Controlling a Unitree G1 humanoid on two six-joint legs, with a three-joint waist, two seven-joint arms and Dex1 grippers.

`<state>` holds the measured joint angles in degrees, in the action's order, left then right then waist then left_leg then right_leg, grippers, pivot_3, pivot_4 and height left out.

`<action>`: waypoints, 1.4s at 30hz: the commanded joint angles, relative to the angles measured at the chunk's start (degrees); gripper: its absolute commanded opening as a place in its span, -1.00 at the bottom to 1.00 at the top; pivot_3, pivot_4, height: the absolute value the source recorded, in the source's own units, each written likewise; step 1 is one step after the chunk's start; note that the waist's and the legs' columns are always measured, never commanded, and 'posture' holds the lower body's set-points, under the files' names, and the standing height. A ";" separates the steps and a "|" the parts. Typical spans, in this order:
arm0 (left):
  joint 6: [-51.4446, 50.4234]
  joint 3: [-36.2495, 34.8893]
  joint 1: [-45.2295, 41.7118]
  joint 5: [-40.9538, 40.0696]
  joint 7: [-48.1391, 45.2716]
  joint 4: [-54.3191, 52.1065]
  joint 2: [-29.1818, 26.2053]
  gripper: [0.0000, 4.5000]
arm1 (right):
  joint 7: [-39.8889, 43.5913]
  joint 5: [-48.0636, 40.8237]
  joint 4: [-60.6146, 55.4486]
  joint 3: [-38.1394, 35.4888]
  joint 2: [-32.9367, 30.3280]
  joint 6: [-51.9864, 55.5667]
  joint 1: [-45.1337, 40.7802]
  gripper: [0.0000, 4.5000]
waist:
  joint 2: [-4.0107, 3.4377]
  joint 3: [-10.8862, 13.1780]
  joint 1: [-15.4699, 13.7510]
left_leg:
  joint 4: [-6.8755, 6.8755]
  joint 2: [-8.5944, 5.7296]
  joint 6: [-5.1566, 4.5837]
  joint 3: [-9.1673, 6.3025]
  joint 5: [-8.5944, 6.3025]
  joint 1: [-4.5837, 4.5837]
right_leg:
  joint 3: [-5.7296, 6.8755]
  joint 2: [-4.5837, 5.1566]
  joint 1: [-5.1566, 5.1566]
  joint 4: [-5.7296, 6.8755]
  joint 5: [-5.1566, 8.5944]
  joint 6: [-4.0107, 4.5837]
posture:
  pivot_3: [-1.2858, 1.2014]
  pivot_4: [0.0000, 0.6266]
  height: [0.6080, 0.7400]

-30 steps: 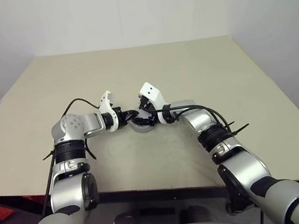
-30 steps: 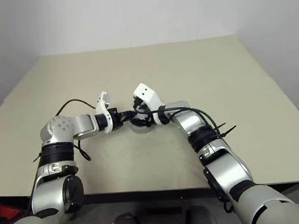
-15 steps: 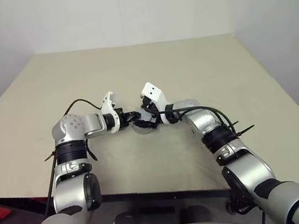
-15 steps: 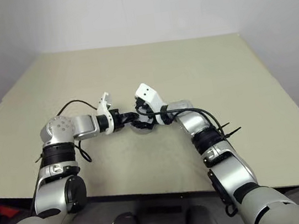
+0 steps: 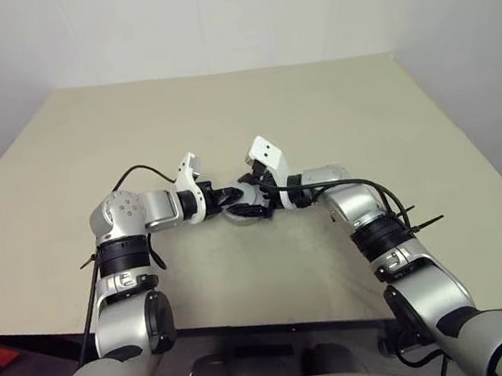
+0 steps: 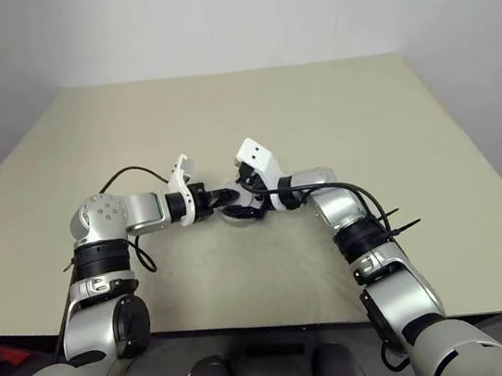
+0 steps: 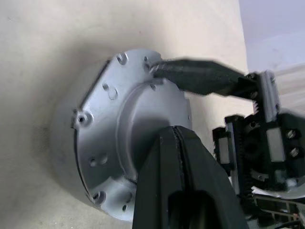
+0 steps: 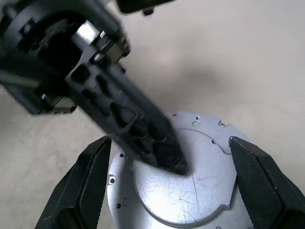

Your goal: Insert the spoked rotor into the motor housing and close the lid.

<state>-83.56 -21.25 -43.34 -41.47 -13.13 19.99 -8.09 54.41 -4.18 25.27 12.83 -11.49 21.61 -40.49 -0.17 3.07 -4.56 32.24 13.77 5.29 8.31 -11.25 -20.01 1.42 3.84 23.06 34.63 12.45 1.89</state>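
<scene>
Since a second ago my right gripper has gone from partly closed to spread wide, and both my arms are sitting a little nearer to me than they were, though the whole head view has shifted too. Right now I am keeping my left gripper pressed together, its two black fingers shut flat against each other with nothing pinched between them, their tips resting on the raised centre of the motor housing. I am seeing that housing as a round silver body with small holes around its flange, sitting on the beige table between my two hands, well back from the table's front edge. My right fingers are standing apart on either side of the housing, straddling it without clamping. From the head, the housing is showing just below where my two grippers are meeting.
</scene>
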 commanded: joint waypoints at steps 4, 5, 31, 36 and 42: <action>-0.54 -0.08 -0.76 0.53 0.05 -0.38 0.13 -1.00 | -3.47 -2.05 0.93 -4.48 -0.88 -0.03 -5.66 0.98 | 0.03 0.32 -0.03 | 0.07 -0.01 0.01 0.00 0.01 0.00 | 0.00 0.03 0.00 0.04 0.00 0.00 | 0.03 -1.00 1.00; -0.48 -0.01 -0.81 0.54 -0.08 -0.32 0.10 -1.00 | -4.08 -1.89 1.42 -4.56 -0.81 -0.03 -5.92 0.98 | 0.04 0.32 -0.03 | 0.08 -0.01 0.01 0.00 0.01 -0.01 | -0.01 0.03 0.00 0.05 0.00 0.00 | 0.03 -1.00 1.00; 5.80 1.81 -0.26 0.52 -6.69 -5.80 -2.01 -1.00 | -9.77 -3.74 3.59 -8.65 -2.50 2.25 -7.70 0.98 | 0.07 0.46 -1.00 | 0.37 -0.10 -0.04 0.00 0.02 -0.04 | 0.04 0.22 0.04 0.18 -0.02 -0.02 | 0.03 -1.00 1.00; 14.12 4.11 1.25 1.16 -14.51 -11.52 -10.03 -1.00 | -7.91 -4.84 2.72 -7.69 -1.03 -0.58 -5.01 0.98 | 0.09 0.47 -0.81 | 0.38 -0.05 -0.05 0.00 0.01 -0.07 | 0.06 0.18 0.11 0.24 -0.02 -0.02 | 0.03 -1.00 1.00; 26.90 8.81 7.16 5.72 -19.69 -16.21 -14.92 -1.00 | -6.99 -4.05 2.97 -6.19 0.45 -2.40 -2.64 0.98 | 0.09 0.47 -0.99 | 0.46 -0.11 -0.06 0.00 0.00 -0.08 | 0.06 0.26 0.09 0.24 -0.02 -0.02 | 0.03 -1.00 1.00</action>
<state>-61.74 -14.08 -36.87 -37.64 -31.07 6.75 -22.36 47.25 -7.93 30.14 6.71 -11.09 21.10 -42.96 -0.09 3.54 -5.55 32.72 13.66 5.23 8.31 -11.25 -20.09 1.50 4.11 23.15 34.87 12.42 1.87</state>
